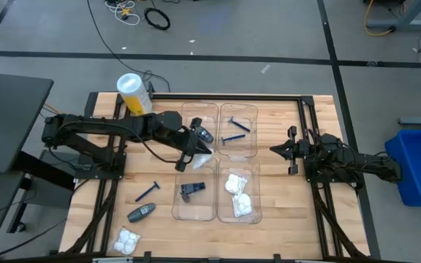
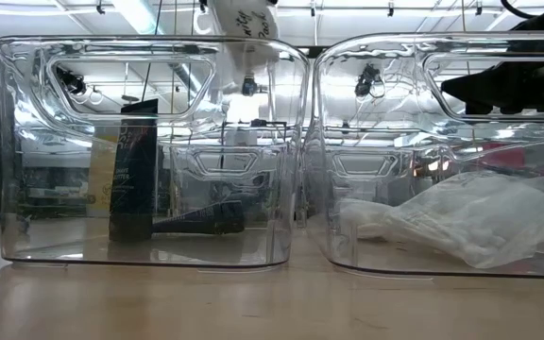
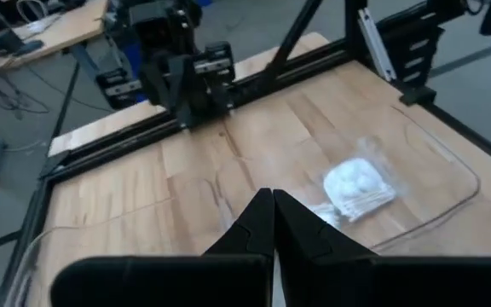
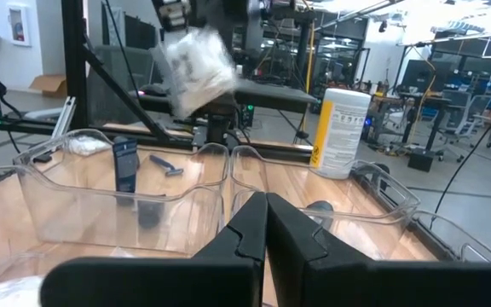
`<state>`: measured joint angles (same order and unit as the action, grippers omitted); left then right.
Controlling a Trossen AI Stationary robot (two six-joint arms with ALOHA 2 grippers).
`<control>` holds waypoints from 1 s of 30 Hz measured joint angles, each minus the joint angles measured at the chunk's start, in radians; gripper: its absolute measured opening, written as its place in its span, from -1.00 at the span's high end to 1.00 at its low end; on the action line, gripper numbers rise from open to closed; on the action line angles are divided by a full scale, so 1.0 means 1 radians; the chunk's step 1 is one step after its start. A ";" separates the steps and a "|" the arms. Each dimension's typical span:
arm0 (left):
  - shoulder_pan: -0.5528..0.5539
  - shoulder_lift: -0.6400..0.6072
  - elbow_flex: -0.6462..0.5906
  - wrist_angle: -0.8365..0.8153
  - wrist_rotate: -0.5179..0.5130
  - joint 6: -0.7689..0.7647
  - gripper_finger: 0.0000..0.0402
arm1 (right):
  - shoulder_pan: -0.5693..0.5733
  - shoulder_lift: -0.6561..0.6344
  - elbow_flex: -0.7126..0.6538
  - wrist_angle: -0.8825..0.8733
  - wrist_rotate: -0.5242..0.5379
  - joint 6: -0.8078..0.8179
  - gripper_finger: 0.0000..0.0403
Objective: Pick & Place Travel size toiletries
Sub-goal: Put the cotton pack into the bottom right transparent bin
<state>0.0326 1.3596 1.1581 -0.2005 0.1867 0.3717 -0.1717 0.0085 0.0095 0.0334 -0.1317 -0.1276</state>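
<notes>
My left gripper [image 1: 190, 155] hangs above the clear trays [image 1: 199, 212], shut on a small white crinkly packet [image 4: 196, 68], which also shows in the high view [image 1: 203, 155] and at the top of the low view [image 2: 244, 19]. The far trays hold a dark grey tube [image 1: 205, 135] and blue razors [image 1: 236, 128]. The near ones hold a dark piece [image 1: 192, 188] and white packets [image 1: 238, 196]. A blue razor [image 1: 148, 191], a grey tube [image 1: 141, 212] and a white packet [image 1: 128, 240] lie on the table at the near left. My right gripper [image 1: 276, 150] waits shut at the table's right. My left gripper pinches the white packet by its upper edge [image 4: 177, 36] between its two fingers [image 4: 173, 12], coming from the table's left and slanting down. The packet hangs below the fingers, lifted clear, above the far edge of the near left tray.
A big yellow-and-white cylinder [image 1: 134, 93] stands at the far left corner. A black frame rail [image 1: 225, 97] runs along the table's far edge. Bare wood [image 1: 145, 164] lies left of the trays, and more [image 1: 280, 197] right of them.
</notes>
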 joint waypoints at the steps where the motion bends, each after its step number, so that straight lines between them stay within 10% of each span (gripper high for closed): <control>1: 0.000 0.010 -0.001 0.017 0.007 -0.002 0.99 | 0.000 0.001 0.000 0.000 0.000 0.000 0.93; 30: -0.005 0.258 0.260 0.036 0.151 0.031 0.99 | 0.000 0.010 0.000 0.000 -0.001 0.000 0.93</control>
<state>0.0273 1.6176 1.4181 -0.1642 0.3382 0.4031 -0.1717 0.0189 0.0097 0.0334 -0.1322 -0.1276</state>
